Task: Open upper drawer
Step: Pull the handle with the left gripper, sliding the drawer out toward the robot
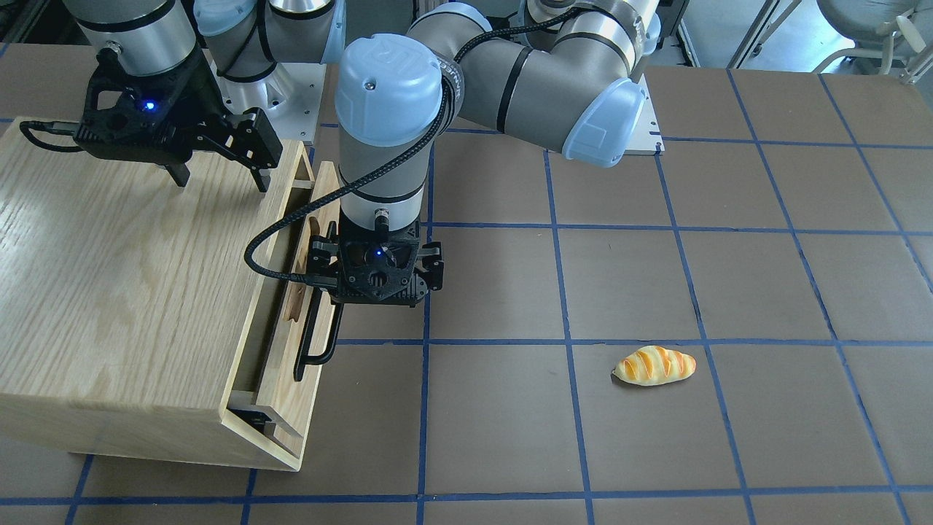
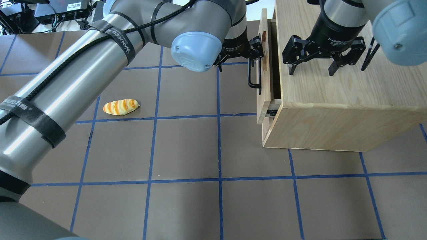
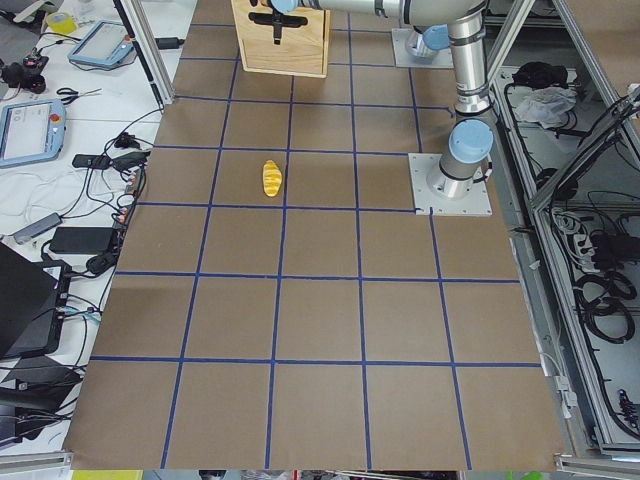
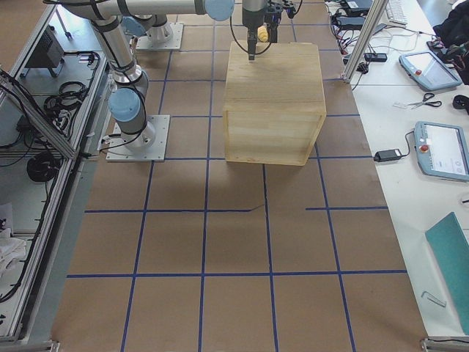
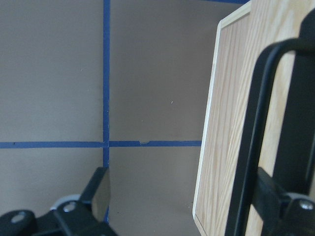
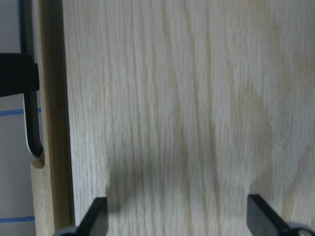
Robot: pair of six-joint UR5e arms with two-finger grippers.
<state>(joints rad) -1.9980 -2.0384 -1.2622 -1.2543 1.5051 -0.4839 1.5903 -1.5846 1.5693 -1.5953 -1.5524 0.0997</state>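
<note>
The upper drawer [image 1: 283, 386] sits at the top of the oak-grain cabinet [image 1: 109, 292] and stands out a little, with a dark gap behind its front panel [image 2: 266, 88]. Its black bar handle [image 1: 312, 346] runs along that panel over an oval recess. My left gripper [image 1: 321, 266] is open at the handle [image 2: 253, 78]. In the left wrist view the bar [image 5: 251, 147] lies between the fingers, close to the right one. My right gripper [image 1: 219, 179] is open, its fingertips just above the cabinet top [image 2: 333, 86], also in the right wrist view [image 6: 177, 216].
A toy bread loaf [image 1: 654, 366] lies on the brown table with blue grid tape; it also shows in the overhead view [image 2: 120, 107]. The cabinet fills the robot's right side of the table. My left arm reaches across to its front.
</note>
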